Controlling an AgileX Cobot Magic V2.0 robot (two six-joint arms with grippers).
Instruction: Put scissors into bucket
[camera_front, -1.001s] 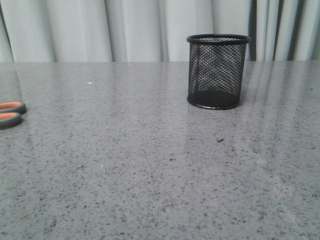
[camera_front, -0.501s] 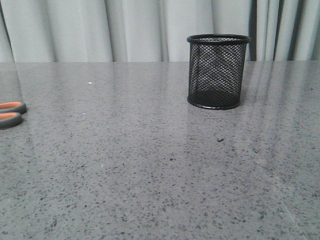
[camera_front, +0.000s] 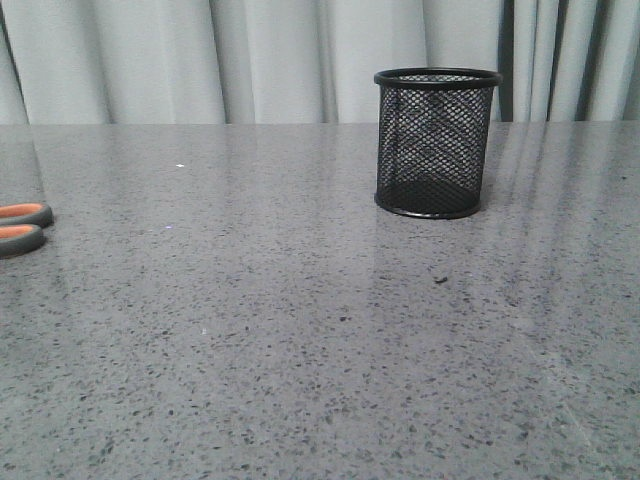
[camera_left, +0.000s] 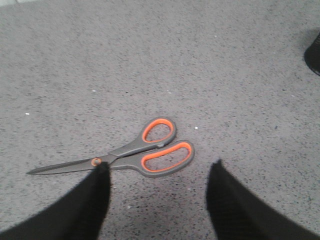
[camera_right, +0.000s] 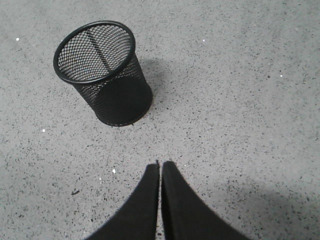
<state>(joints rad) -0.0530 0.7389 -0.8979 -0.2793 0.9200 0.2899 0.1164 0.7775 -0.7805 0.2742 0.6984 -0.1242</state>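
Note:
The scissors (camera_left: 150, 152) lie flat and closed on the grey speckled table, with grey handle loops lined in orange and slim dark blades. In the front view only their handles (camera_front: 20, 228) show at the far left edge. My left gripper (camera_left: 157, 167) is open above the table, its fingertips still well above the scissors. The bucket (camera_front: 436, 142), a black wire-mesh cup, stands upright and empty at the back right. It also shows in the right wrist view (camera_right: 105, 75). My right gripper (camera_right: 160, 164) is shut and empty, above the table a short way from the cup.
The grey speckled table (camera_front: 300, 330) runs across the whole front view. Pale curtains (camera_front: 250, 60) hang behind its far edge. A dark corner of the cup (camera_left: 314, 52) shows at the edge of the left wrist view.

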